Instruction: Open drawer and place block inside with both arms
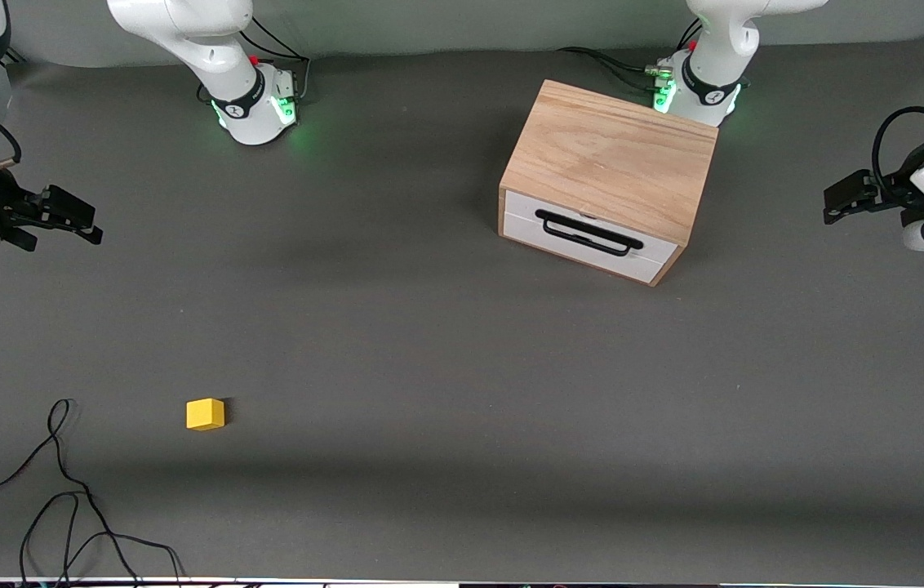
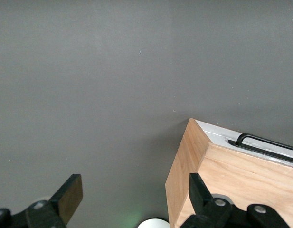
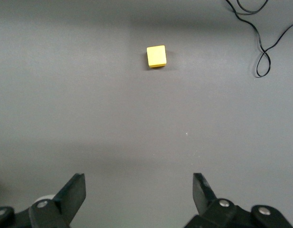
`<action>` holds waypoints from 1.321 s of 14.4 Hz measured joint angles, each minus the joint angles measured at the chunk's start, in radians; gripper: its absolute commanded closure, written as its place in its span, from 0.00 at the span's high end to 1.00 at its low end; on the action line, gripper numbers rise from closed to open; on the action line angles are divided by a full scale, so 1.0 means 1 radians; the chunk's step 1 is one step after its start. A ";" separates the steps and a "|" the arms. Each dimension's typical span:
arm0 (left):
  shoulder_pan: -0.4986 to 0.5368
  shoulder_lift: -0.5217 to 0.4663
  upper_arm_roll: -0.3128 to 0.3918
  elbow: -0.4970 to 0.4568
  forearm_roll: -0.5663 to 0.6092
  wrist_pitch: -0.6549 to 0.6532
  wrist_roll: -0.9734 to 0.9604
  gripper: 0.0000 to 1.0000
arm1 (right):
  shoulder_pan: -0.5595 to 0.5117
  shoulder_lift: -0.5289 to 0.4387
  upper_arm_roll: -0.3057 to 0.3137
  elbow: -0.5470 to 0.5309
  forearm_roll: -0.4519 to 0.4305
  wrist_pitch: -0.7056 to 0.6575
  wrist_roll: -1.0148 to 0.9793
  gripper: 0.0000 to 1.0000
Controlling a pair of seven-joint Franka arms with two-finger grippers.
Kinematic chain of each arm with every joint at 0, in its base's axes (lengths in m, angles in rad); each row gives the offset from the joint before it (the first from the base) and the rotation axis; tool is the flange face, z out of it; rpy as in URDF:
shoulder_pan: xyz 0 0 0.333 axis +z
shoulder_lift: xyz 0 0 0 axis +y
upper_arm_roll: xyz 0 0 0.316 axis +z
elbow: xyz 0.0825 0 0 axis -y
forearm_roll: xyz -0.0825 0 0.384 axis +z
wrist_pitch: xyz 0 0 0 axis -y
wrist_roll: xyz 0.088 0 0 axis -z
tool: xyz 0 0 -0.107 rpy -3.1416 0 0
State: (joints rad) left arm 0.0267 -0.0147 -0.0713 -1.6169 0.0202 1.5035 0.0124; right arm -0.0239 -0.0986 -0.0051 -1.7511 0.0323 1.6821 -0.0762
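The light oak box (image 1: 613, 159) stands near the left arm's base, its white-fronted drawer (image 1: 588, 237) shut, with a black bar handle (image 1: 588, 233). The box also shows in the left wrist view (image 2: 231, 185), with the handle (image 2: 265, 142). The small yellow block (image 1: 205, 414) lies on the mat toward the right arm's end, nearer the front camera; it shows in the right wrist view (image 3: 156, 56). My left gripper (image 1: 833, 204) is open and empty, up in the air at the left arm's end of the table. My right gripper (image 1: 82, 220) is open and empty, up at the right arm's end.
A loose black cable (image 1: 62, 490) curls on the mat near the front edge, beside the block; it also shows in the right wrist view (image 3: 260, 33). The grey mat (image 1: 429, 367) covers the table. Both arm bases (image 1: 262, 106) glow green along the table's edge.
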 measured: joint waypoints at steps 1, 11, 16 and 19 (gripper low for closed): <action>0.000 0.000 0.000 0.000 -0.001 0.000 -0.008 1.00 | 0.000 0.000 0.000 0.000 0.000 0.000 0.000 1.00; -0.001 0.003 0.000 -0.001 -0.004 0.000 -0.021 1.00 | 0.002 0.012 0.007 -0.001 0.000 -0.010 0.013 1.00; -0.010 0.012 -0.014 -0.002 -0.015 0.001 -0.096 1.00 | 0.002 0.030 0.007 -0.012 0.000 -0.009 0.016 1.00; -0.061 0.026 -0.044 -0.001 -0.022 0.004 -0.300 1.00 | 0.002 0.045 0.007 -0.014 0.000 0.003 0.016 1.00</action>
State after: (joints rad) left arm -0.0339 0.0114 -0.1154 -1.6183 -0.0018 1.5079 -0.2872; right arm -0.0218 -0.0533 0.0017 -1.7648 0.0323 1.6847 -0.0600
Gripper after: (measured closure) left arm 0.000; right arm 0.000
